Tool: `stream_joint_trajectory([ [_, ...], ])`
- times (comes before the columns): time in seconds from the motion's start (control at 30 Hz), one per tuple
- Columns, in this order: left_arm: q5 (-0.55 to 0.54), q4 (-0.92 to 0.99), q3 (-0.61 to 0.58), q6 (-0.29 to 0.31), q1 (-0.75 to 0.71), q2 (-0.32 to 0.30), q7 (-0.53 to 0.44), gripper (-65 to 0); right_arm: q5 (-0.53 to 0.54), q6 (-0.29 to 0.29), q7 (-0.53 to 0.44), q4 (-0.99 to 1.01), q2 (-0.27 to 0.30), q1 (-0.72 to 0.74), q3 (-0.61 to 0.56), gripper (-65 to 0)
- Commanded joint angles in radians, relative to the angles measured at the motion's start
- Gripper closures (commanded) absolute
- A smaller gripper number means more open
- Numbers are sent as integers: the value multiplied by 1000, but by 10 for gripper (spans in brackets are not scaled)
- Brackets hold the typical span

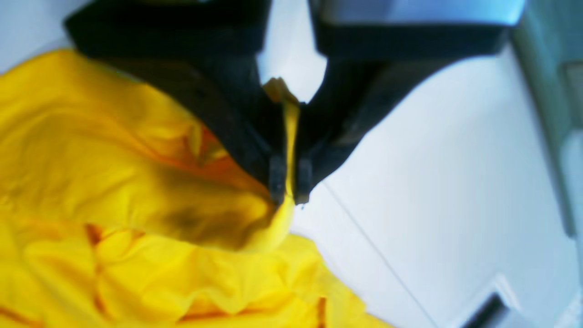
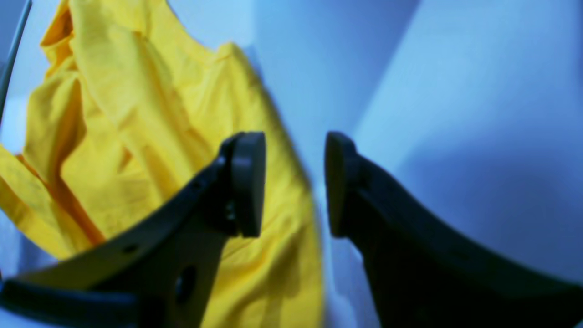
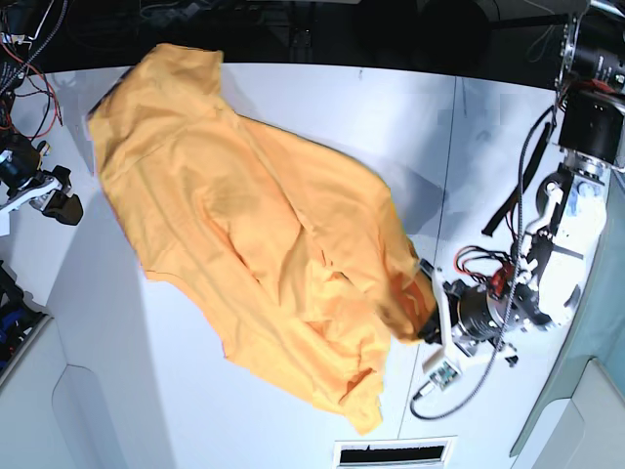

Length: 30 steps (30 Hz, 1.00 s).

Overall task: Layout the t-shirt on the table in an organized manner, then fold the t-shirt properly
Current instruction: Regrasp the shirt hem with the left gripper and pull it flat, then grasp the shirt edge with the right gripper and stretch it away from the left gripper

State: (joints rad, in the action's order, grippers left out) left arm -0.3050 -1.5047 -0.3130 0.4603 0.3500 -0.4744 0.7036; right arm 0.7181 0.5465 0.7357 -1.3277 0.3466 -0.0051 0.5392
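The orange-yellow t-shirt lies rumpled and spread diagonally on the white table, from the far left corner to the near middle. My left gripper is at the shirt's right edge. In the left wrist view this gripper is shut on a pinched fold of the t-shirt, with the table beside it. My right gripper stands open with nothing between its fingers. The t-shirt lies beyond it over the table. In the base view this gripper sits left of the shirt, apart from it.
A dark vent slot sits at the table's near edge. Loose cables trail by the left arm on the right. A thin seam line crosses the table. A grey-green panel borders the right side.
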Motion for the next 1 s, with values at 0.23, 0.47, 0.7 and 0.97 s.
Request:
stream_joint_trajectory([
  [0.23,-166,-165,8,90,-32,-144,72,0,14,8,-36,-17,16,13,5,-221],
  [0.47,-165,-415,51,67,-217,-289,72,0,0,8,-37,-17,16,13,3,-221],
  [0.7,-201,-474,226,124,-378,-324,101,-73,-23,8,-58,-7,16,13,-5,-349],
  [0.97,-287,-509,263,188,-528,-323,105,-79,-97,-10,-162,24,16,32,-171,-354],
])
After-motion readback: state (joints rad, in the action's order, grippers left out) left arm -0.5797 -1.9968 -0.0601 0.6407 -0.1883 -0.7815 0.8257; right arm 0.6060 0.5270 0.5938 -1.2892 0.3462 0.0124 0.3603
